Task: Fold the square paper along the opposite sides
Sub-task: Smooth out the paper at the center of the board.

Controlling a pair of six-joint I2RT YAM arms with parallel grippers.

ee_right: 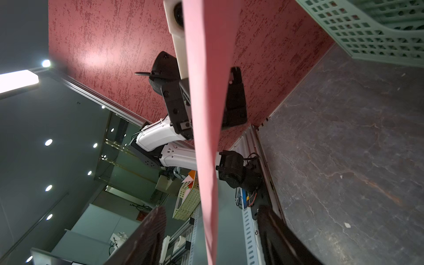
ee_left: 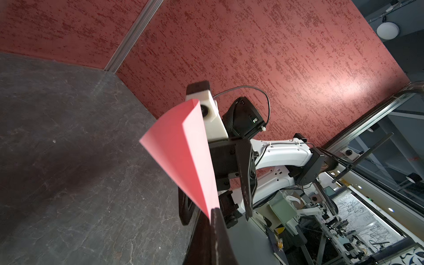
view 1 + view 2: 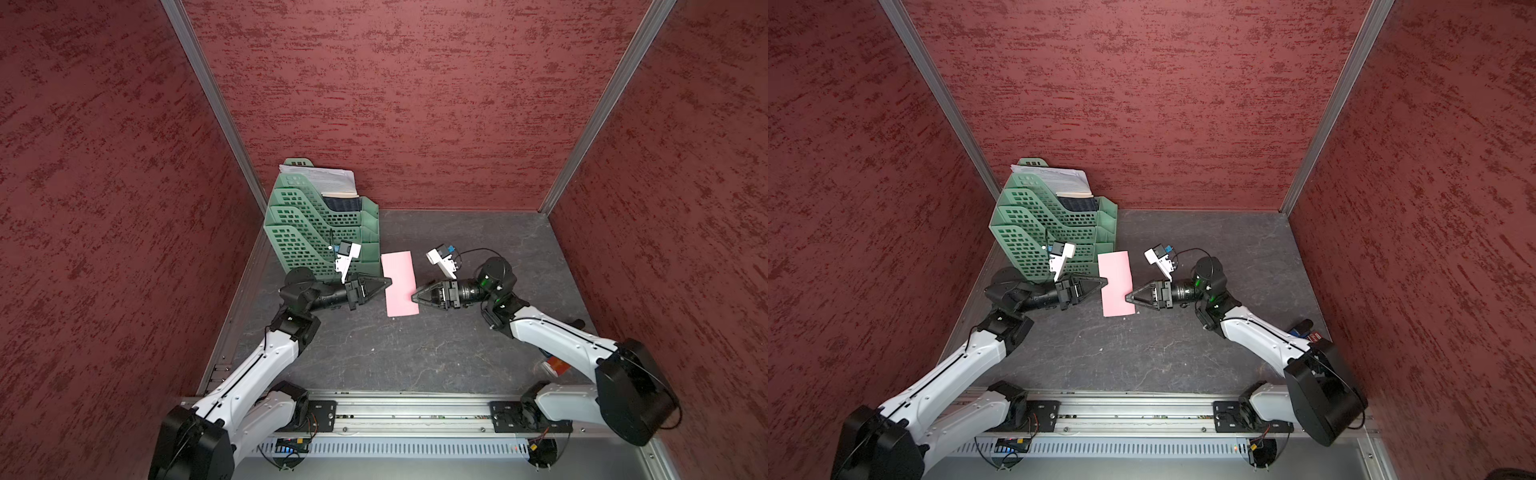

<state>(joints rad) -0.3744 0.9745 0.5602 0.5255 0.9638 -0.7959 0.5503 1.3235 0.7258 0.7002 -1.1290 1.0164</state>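
The left gripper [image 3: 389,282] is clamped shut on one long edge of the pink paper [image 3: 400,286]. In the left wrist view two layers are seen pinched at its tips. The right gripper [image 3: 414,296] is held with its jaws apart, and the opposite edge passes between its fingers [image 1: 146,229], apparently untouched. The paper is seen as a narrow doubled strip, seemingly lifted off the table [image 3: 415,357], just beside the green tray [image 3: 307,224]. The fold is judged to be made already. Next, the strip would need its crease pinched by the right gripper.
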